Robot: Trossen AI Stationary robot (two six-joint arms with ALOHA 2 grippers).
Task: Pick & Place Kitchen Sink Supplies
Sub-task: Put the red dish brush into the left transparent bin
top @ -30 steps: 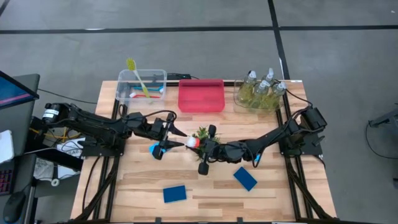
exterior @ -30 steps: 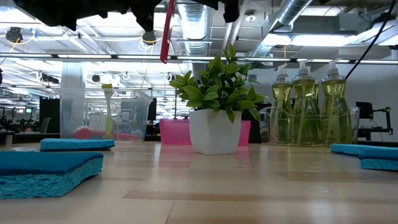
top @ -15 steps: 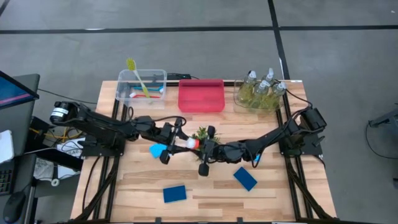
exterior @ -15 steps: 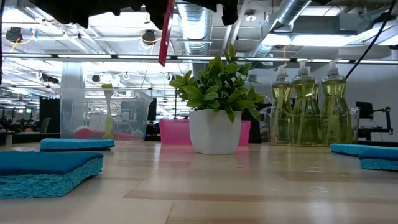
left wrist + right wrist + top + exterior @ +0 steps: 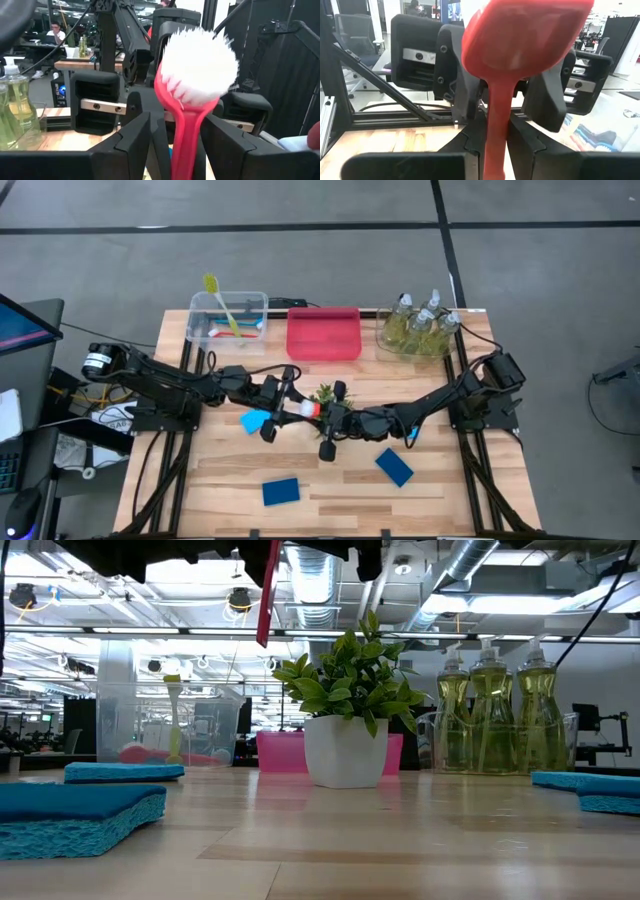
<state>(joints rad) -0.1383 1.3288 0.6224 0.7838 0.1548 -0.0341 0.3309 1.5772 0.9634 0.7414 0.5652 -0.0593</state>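
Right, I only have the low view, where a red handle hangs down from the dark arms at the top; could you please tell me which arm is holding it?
Observer: The right gripper has it, with its fingers shut on the handle of the red brush.
Operator: Thank you. Where is the left gripper?
Observer: The left gripper faces the right one over the middle of the table, its fingers open on either side of the same handle.
Operator: And which way does the head point?
Observer: The head is at the top, with its white bristles turned toward the left gripper.
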